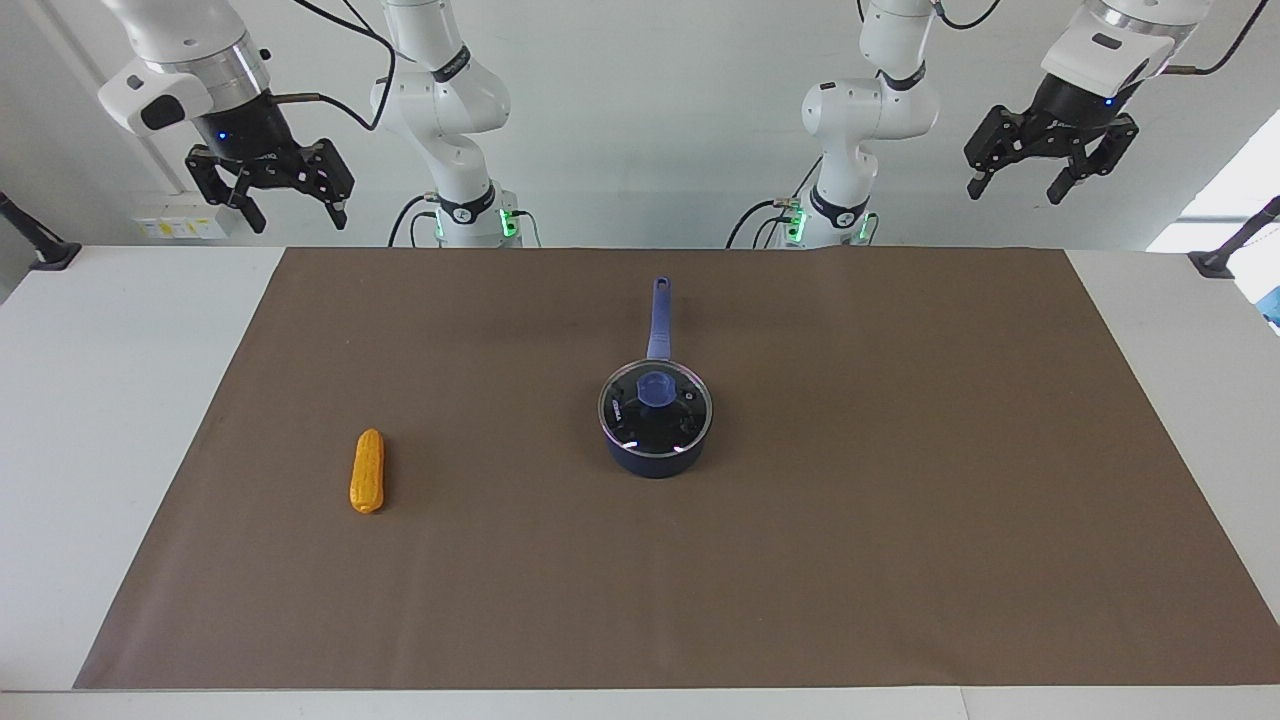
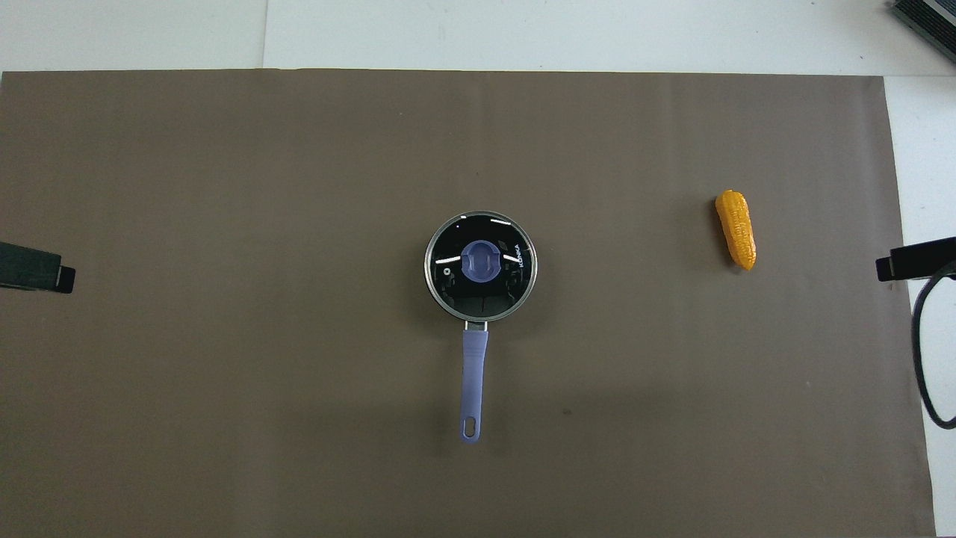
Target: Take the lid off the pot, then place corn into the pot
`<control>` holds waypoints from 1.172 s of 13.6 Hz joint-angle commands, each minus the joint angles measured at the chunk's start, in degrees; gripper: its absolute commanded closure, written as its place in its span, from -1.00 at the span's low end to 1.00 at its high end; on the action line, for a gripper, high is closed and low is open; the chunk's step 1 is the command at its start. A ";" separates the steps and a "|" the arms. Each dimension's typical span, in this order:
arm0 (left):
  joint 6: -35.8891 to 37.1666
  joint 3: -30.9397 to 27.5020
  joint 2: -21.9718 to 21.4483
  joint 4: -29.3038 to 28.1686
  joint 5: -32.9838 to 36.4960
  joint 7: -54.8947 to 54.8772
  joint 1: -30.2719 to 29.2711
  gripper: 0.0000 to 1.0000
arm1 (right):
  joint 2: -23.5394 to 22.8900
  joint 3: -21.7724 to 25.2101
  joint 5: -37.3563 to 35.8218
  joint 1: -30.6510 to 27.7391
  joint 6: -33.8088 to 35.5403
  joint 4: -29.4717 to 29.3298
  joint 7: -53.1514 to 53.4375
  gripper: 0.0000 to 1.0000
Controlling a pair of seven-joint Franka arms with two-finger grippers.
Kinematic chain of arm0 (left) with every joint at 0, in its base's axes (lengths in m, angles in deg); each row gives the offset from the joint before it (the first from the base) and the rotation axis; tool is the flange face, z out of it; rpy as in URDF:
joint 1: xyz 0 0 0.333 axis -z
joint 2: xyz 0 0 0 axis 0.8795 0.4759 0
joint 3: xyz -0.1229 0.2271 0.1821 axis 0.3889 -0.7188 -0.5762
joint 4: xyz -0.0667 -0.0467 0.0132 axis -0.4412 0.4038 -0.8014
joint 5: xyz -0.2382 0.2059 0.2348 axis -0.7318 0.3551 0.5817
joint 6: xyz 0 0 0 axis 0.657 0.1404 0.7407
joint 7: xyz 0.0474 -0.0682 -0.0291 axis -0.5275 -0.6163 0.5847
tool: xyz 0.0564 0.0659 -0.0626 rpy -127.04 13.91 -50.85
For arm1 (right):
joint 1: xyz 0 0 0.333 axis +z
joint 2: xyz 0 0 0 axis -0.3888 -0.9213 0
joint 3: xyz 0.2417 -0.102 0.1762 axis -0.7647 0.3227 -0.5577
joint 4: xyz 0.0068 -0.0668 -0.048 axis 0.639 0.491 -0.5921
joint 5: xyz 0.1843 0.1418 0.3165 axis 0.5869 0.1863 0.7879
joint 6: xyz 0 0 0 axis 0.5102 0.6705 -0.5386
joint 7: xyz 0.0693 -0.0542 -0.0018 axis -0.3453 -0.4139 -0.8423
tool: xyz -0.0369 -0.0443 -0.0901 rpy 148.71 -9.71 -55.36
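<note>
The navy pot (image 1: 655, 458) (image 2: 475, 371) stands at the middle of the brown mat, its long blue handle pointing toward the robots. The glass lid (image 1: 655, 405) (image 2: 481, 266) with a blue knob sits on the pot. The corn (image 1: 367, 471) (image 2: 736, 229) lies on the mat toward the right arm's end, apart from the pot. My right gripper (image 1: 292, 211) hangs open high above the table's edge at its own end. My left gripper (image 1: 1014, 186) hangs open high above its own end. Both arms wait. In the overhead view only tips show: left (image 2: 66, 279), right (image 2: 884, 268).
A brown mat (image 1: 900, 500) (image 2: 224, 187) covers most of the white table. Black camera stands sit at the table's corners near the robots (image 1: 45, 250) (image 1: 1225, 255). A dark object (image 2: 926, 19) shows at the corner farthest from the robots, at the right arm's end.
</note>
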 commanded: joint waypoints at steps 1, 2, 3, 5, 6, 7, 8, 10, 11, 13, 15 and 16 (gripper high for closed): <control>-0.63 -0.63 -1.37 -1.46 -0.08 0.22 0.44 -1.00 | -0.12 -0.19 0.29 -0.27 0.52 -0.69 0.53 -1.00; -0.63 -0.63 -1.28 -1.46 0.00 0.22 0.18 -1.00 | -0.12 -0.19 0.29 -0.27 0.60 -0.69 0.53 -1.00; -0.72 -0.55 -1.28 -1.46 -0.17 0.14 0.09 -1.00 | -0.12 -0.19 0.29 -0.27 0.60 -0.69 0.53 -1.00; -0.46 -0.55 -1.37 -1.55 -0.17 0.22 0.70 -1.00 | -0.12 -0.19 0.29 -0.27 0.60 -0.69 0.53 -1.00; -0.54 -0.46 -1.37 -1.55 -0.17 0.57 0.71 -1.00 | -0.12 -0.19 0.29 -0.27 0.60 -0.69 0.53 -1.00; -0.63 -0.37 -1.37 -1.64 -0.26 0.14 0.62 -1.00 | -0.12 -0.19 0.29 -0.27 0.60 -0.69 0.53 -1.00; -0.37 -0.37 -1.46 -1.73 -0.35 0.22 0.71 -1.00 | -0.12 -0.19 0.29 -0.27 0.60 -0.69 0.53 -1.00; -0.54 -0.19 -1.19 -1.29 -0.35 0.22 0.71 -1.00 | -0.12 -0.19 0.29 -0.27 0.60 -0.69 0.53 -1.00; -0.63 -0.19 -1.28 -1.37 -0.43 0.22 0.79 -1.00 | -0.12 -0.19 0.29 -0.27 0.60 -0.69 0.53 -1.00; -0.72 -0.19 -1.28 -1.46 -0.35 0.22 0.71 -1.00 | -0.12 -0.19 0.29 -0.27 0.60 -0.69 0.53 -1.00; -0.72 -0.11 -1.28 -1.46 -0.35 0.22 0.80 -1.00 | -0.12 -0.19 0.29 -0.27 0.60 -0.69 0.53 -1.00; -0.63 -0.02 -1.28 -1.46 -0.26 0.31 0.97 -1.00 | -0.12 -0.19 0.29 -0.27 0.60 -0.69 0.53 -1.00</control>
